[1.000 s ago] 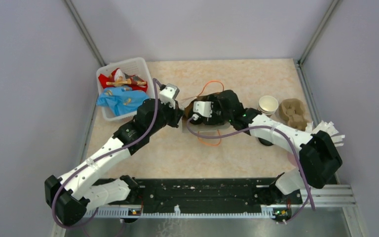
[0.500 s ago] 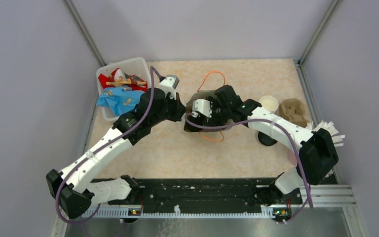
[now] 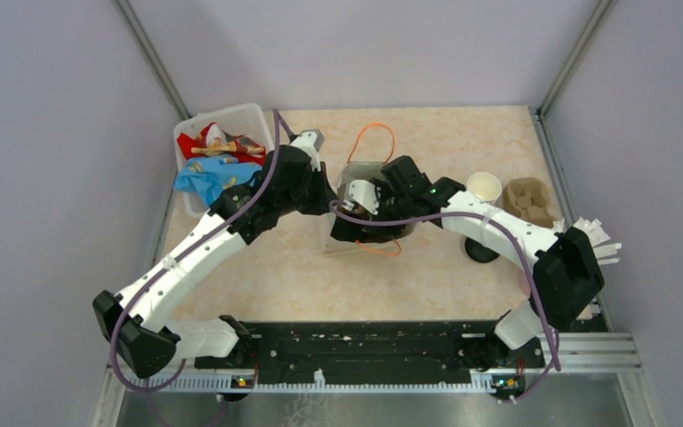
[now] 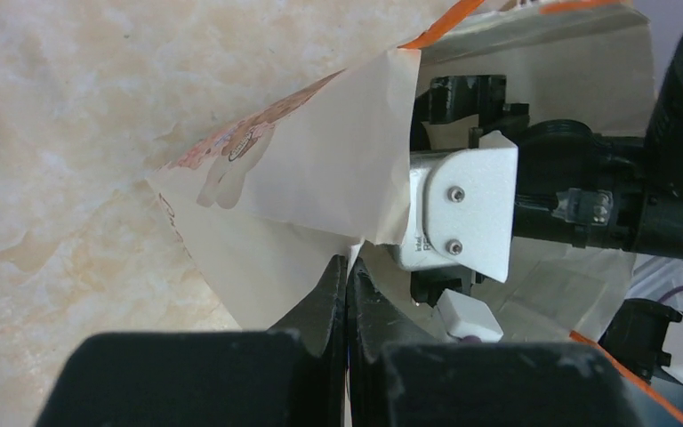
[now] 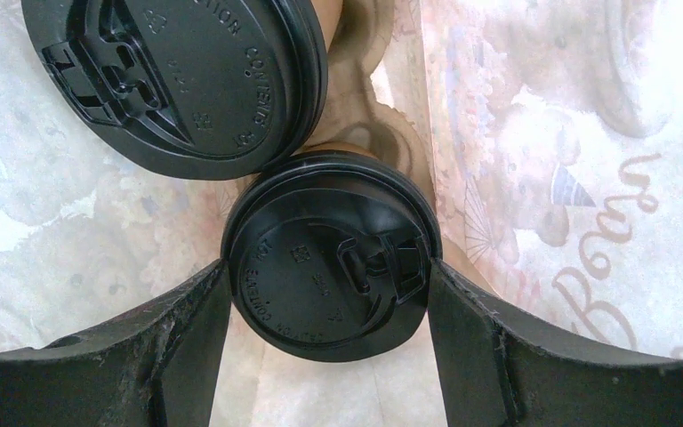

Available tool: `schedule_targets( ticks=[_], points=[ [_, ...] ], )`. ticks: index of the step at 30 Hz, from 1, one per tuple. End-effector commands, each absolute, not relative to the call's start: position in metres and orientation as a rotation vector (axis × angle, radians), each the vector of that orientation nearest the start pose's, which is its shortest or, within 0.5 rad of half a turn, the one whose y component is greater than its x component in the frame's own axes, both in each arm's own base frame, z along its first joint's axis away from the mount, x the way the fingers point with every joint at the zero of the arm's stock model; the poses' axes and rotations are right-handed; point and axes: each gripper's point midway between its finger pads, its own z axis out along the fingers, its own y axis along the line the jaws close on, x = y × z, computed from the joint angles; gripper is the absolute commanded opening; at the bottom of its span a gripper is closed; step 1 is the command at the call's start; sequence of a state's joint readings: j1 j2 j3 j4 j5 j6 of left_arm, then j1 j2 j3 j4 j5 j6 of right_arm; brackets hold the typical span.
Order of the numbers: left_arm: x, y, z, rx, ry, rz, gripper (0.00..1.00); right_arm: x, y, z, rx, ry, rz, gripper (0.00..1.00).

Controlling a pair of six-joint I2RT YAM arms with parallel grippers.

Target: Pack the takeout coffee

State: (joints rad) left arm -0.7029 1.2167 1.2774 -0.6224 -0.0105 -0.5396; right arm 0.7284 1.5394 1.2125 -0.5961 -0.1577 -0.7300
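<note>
Lower round black plastic lid (image 5: 327, 256) & upper lid (image 5: 173, 80): smooth, semi-gloss, embossed. Thin cream printed paper bag (image 4: 311, 178): matt, creased. Beige marble-look counter (image 4: 62, 124): smooth.

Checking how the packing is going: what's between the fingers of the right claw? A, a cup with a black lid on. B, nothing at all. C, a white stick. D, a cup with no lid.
A: the right wrist view shows the right claw closed on the sides of a black-lidded cup, inside the bag, beside a second lidded cup.

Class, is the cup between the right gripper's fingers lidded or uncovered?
Lidded: a round black lid covers its whole top.
</note>
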Motion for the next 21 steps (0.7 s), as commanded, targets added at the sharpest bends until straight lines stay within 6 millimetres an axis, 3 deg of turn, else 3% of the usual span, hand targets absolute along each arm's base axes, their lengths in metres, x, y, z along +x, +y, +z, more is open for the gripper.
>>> schedule_targets(
  ticks=[1, 15, 18, 21],
  points=[
    [0.281, -0.232, 0.273, 0.093, 2.248, -0.587, 0.0, 0.253, 0.25, 0.091, -1.8, 2.001, 0.298, 0.51],
    [0.301, -0.215, 0.274, 0.175, 2.182, -0.435, 0.0, 0.247, 0.239, 0.03, -1.864, 2.146, 0.217, 0.5],
    [0.302, -0.218, 0.275, 0.202, 2.165, -0.448, 0.0, 0.247, 0.24, 0.029, -1.863, 2.156, 0.22, 0.5],
    [0.302, -0.221, 0.277, 0.231, 2.156, -0.461, 0.0, 0.253, 0.247, 0.046, -1.842, 2.137, 0.22, 0.52]
  ],
)
